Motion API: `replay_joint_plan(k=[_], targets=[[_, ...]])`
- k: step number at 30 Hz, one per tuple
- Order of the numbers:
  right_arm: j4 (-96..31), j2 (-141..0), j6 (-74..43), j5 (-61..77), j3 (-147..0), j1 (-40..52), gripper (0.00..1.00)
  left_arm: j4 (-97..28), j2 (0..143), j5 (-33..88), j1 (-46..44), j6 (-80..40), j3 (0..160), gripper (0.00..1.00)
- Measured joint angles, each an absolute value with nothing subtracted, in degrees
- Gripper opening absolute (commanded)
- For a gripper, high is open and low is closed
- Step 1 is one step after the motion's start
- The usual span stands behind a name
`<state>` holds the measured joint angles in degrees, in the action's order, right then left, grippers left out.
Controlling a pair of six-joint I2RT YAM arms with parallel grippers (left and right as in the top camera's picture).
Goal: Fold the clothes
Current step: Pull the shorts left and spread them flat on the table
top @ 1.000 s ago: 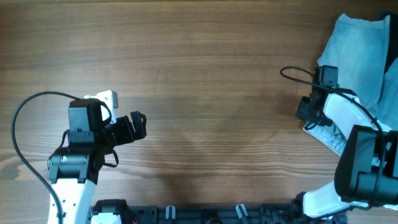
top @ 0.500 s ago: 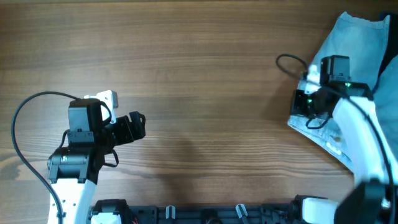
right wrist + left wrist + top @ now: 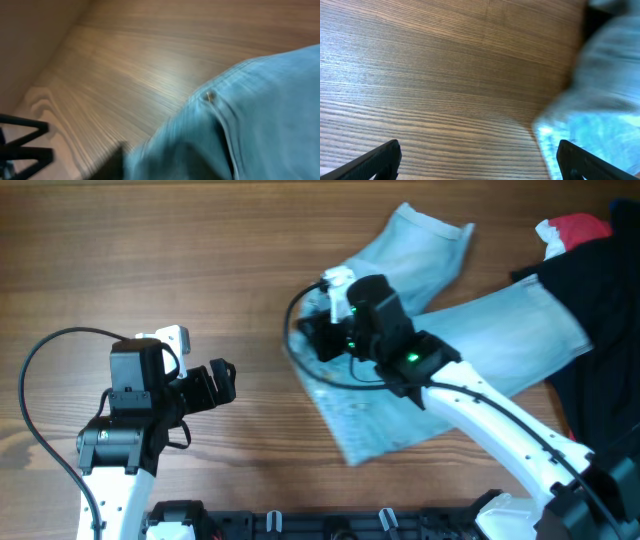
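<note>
The light blue denim shorts (image 3: pixel 500 330) lie spread across the middle and right of the wooden table, waist end to the left and cuffed legs to the upper right. My right gripper (image 3: pixel 318 338) is opening at the waist edge of the shorts. The right wrist view is blurred and shows denim (image 3: pixel 250 110) at the lower right and bare wood at the upper left. My left gripper (image 3: pixel 228 380) is open and empty, left of the shorts and apart from them. In the left wrist view its fingers (image 3: pixel 480 160) stand wide over bare wood, with the shorts' edge (image 3: pixel 600 100) at the right.
A large black garment (image 3: pixel 600 320) lies at the right edge, under the end of one leg. A small red-and-white cloth item (image 3: pixel 570 228) sits at the top right. Bare wood table (image 3: pixel 200 240) stretches across the left and back.
My right arm has swept from the far right to the table's middle, dragging the shorts with it. The black garment and red-and-white item have come into view. The left arm has not moved.
</note>
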<state>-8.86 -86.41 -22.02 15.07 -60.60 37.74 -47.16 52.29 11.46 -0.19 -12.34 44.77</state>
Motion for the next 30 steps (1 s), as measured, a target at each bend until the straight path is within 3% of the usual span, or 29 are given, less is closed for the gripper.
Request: replay_joint_plan(k=[4, 12, 17, 25, 28, 30], targets=[[-14.2, -86.8, -21.4, 12.9, -60.8, 36.6, 0.99, -47.1, 52.3, 11.5, -0.2, -12.3, 44.8, 1.00], [-36.7, -75.9, -19.0, 5.1, -61.3, 18.8, 0.99, -36.9, 55.9, 16.3, -1.2, -14.8, 44.9, 1.00], [-48.6, -71.4, -18.8, 2.0, -61.2, 9.6, 0.99, -25.6, 70.4, 17.6, -4.1, -17.0, 45.0, 0.96], [-51.2, -71.3, -18.7, 1.0, -61.2, 8.8, 0.99, -9.7, 93.7, 18.1, -4.2, -20.9, 45.1, 0.87], [-51.4, -71.3, -18.7, 1.0, -61.2, 8.8, 1.00, -6.3, 97.4, 18.4, -4.2, -21.3, 45.4, 0.72], [-51.4, -71.3, -18.7, 1.0, -61.2, 8.8, 0.99, -5.0, 98.7, 18.5, -4.2, -21.5, 45.8, 0.39]])
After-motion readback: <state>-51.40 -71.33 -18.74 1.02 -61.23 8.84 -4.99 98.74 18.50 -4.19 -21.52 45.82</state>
